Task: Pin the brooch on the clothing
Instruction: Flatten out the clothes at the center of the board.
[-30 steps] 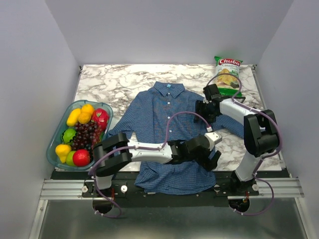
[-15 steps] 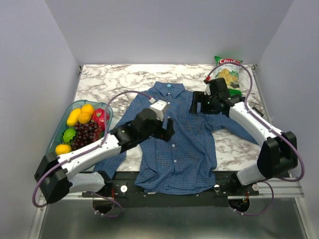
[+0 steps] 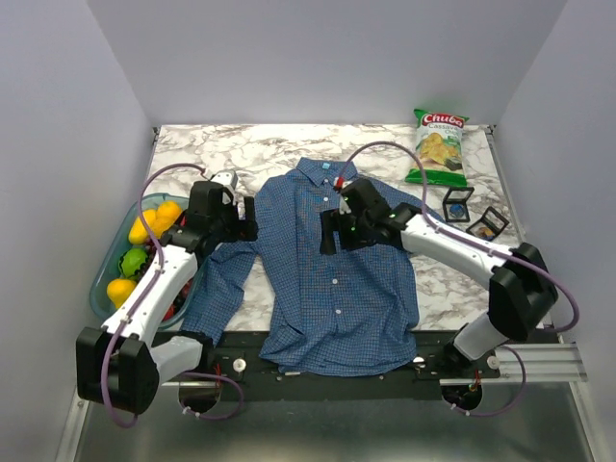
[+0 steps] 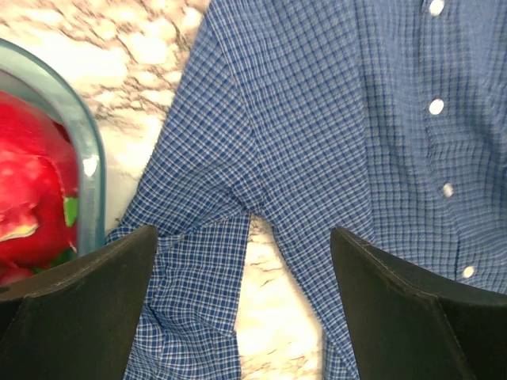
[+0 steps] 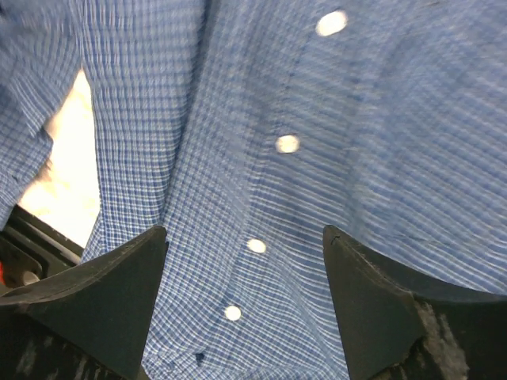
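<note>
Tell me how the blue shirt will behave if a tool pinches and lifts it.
The shirt lies flat with soft creases, so it will probably drape limply from one pinch. Pushed, it likely bunches on the table rather than sliding whole.

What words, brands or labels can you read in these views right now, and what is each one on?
"Chuba": red brand name on the green crinkly snack bag.
"Cassava": just under it on that bag; finer print below is unreadable.
Light-blue neck label at the collar of the blue checked shirt: too small to read.
Wrist views: no text.
</note>
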`<state>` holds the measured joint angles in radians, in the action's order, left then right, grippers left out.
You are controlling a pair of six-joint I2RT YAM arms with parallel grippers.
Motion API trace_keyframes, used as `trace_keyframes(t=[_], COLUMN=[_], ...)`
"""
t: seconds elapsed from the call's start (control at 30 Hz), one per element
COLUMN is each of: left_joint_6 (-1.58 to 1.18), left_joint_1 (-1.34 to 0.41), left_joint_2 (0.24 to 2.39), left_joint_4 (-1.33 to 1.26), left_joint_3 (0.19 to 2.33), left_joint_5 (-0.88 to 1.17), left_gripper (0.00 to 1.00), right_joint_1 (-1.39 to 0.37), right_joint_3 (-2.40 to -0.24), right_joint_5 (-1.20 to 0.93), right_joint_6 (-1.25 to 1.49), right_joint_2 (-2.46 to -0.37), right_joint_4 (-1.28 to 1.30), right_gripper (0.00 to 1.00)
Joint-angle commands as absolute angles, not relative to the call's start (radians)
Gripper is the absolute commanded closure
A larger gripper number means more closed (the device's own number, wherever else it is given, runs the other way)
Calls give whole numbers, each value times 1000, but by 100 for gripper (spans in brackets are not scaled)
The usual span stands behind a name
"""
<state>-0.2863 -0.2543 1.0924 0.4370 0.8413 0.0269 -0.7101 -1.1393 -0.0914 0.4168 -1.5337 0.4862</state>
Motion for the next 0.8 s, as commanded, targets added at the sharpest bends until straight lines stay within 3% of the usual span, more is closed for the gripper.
trace_keyframes(t=[0.0, 0.23, 0.77], left_joint_6=[-218, -193, -187], left_joint_1=[-227, -227, -227], left_joint_2=[1150, 1111, 1109], left_joint_4=[454, 462, 472], left_joint_3=[862, 825, 824], left_joint_5=[126, 52, 29], left_gripper=[1, 1, 1], right_joint_1=[-797, -911, -931], right_joint_3=[-1192, -1316, -1473], right_joint_5=[-46, -49, -90], right_joint_6=[483, 514, 531], right_joint_2=[-1626, -1821, -2065], right_joint_4=[453, 453, 448], right_gripper=[17, 27, 37])
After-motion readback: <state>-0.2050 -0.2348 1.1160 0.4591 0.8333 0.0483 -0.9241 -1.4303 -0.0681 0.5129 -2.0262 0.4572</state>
